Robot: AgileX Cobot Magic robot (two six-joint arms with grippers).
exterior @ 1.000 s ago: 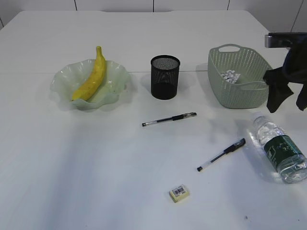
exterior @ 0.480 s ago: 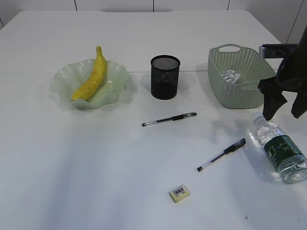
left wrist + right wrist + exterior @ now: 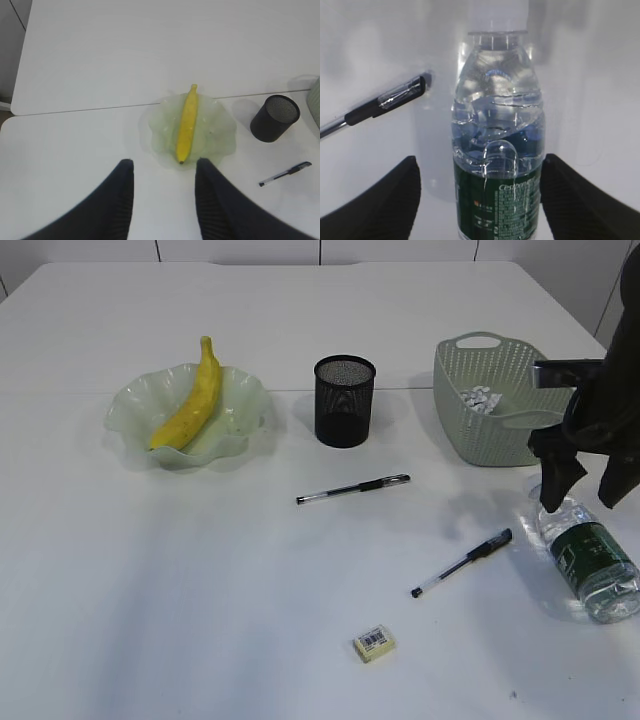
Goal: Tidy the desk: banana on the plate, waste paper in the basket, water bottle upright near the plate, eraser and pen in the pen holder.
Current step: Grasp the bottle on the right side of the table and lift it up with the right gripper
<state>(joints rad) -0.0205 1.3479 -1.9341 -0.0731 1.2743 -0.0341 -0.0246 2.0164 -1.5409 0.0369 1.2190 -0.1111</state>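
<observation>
Right end effector (image 3: 582, 495) lower now, wide open astride water bottle (image 3: 588, 558).

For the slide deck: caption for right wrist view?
Open right gripper straddling the lying water bottle, a pen beside it.

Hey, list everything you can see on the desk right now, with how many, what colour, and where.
banana: one, yellow, on the plate
plate: one, pale green, left
pen holder: one, black mesh, centre back
basket: one, sage green, right back
waste paper: one, white, inside the basket
pens: two, black, centre and right of centre
eraser: one, pale yellow, front
water bottle: one, clear, lying right
desk: one, white
left gripper: open, high up
right gripper: open, straddling the water bottle
</observation>
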